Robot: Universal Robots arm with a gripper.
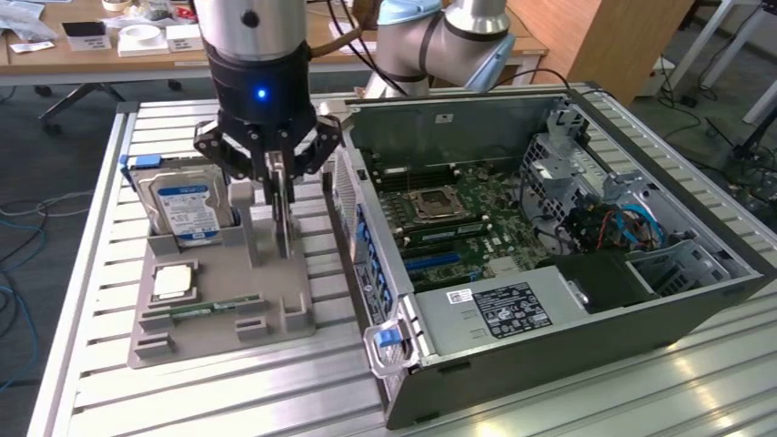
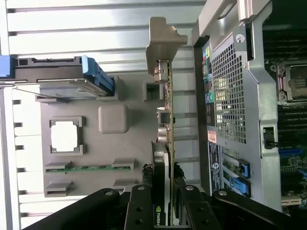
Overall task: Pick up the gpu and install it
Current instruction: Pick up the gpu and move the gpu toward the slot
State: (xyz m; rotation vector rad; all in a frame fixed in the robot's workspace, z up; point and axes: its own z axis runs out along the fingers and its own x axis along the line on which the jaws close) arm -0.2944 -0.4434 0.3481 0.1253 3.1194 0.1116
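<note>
Gripper [image 1: 282, 173] vertical, snug around gpu [image 1: 284, 223]

Exterior high, wrist close above, sharing tray [image 1: 200, 339]

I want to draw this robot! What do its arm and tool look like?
The arm is a round silver tube ending in a black collar with a small blue light. The joint behind has a pale blue cap. The tool is black, with hinged link fingers joined by round silver pins.
</note>
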